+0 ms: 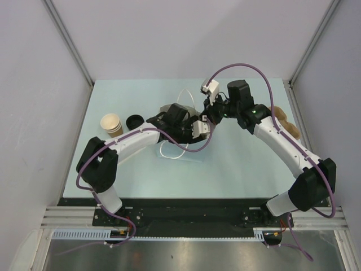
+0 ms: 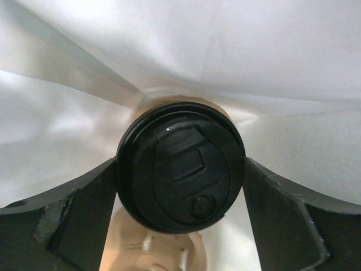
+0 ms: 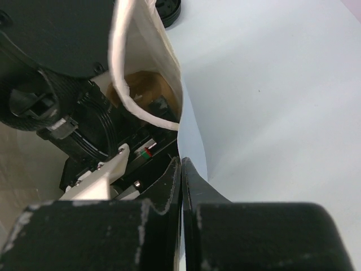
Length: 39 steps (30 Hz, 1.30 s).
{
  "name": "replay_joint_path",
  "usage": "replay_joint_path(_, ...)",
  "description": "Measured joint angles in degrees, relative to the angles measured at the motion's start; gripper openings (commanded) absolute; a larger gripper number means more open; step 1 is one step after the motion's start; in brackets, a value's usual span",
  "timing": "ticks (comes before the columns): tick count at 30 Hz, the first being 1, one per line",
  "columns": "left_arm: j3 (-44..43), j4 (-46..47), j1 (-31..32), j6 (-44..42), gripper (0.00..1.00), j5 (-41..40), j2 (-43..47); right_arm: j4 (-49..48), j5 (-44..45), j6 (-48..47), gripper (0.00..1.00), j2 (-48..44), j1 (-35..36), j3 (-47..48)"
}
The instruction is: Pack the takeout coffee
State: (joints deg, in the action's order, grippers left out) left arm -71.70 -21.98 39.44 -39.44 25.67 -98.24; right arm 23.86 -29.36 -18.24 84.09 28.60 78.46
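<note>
The takeout coffee (image 2: 179, 186) sits inside the white bag (image 2: 271, 51). Its black lid faces the left wrist camera, with a sliver of brown cup showing behind the lid's rim. The left gripper (image 2: 180, 169) reaches into the bag with its jaws spread wide. One of its fingers (image 2: 84, 214) stands on each side of the lid, right against the rim. The view does not show whether they press on the lid or only stand beside it. White bag wall surrounds the cup above and on both sides, and something brown with pale marks lies below it (too little shows to name it).

The right gripper (image 3: 181, 165) comes in from the far right side. Its jaws are closed tight on the bag's upper edge, and the thin white wall runs straight down into the seam between them. A white cord handle (image 3: 121, 68) loops across the bag's mouth.

The bag lies near the middle of the tabletop (image 1: 242, 175). Toward the left edge, well apart from the bag, stands a stack of tan cups (image 1: 111, 123) with cream insides. A loose black lid (image 1: 134, 120) lies just beside the stack, on the side toward the bag. A brown lump (image 1: 286, 121) lies near the right edge, partly hidden behind the right arm.
</note>
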Motion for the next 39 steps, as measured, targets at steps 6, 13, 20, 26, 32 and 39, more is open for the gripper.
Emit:
replay_joint_path(6, 0.24, -1.68, 0.24, 0.96, 1.0, -1.01, -0.11, 0.11, -0.13, 0.2, 0.0, 0.02, 0.04, 0.0)
replay_joint_path(13, 0.46, -1.51, 0.42, 1.11, 0.99, -1.73, 0.28, 0.11, -0.26, 0.22, 0.0, 0.02, 0.04, 0.0)
replay_joint_path(20, 0.44, -2.43, 0.68, 1.55, 0.99, -2.62, 0.92, 0.09, -0.57, 0.5, 0.0, 0.02, 0.04, 0.0)
replay_joint_path(26, 0.37, -4.02, 0.83, 1.97, 1.0, -2.99, 1.62, 0.02, -1.14, 0.92, 0.0, 0.07, 0.04, 0.0)
replay_joint_path(32, -0.33, -6.12, 0.83, 2.08, 1.0, -2.89, 1.81, -0.04, -1.6, 1.11, 0.0, 0.39, 0.02, 0.31)
replay_joint_path(39, -1.31, -8.31, 0.83, 2.62, 1.0, -2.27, 2.27, -0.17, -2.43, 1.11, 0.0, 0.68, -0.28, 0.5)
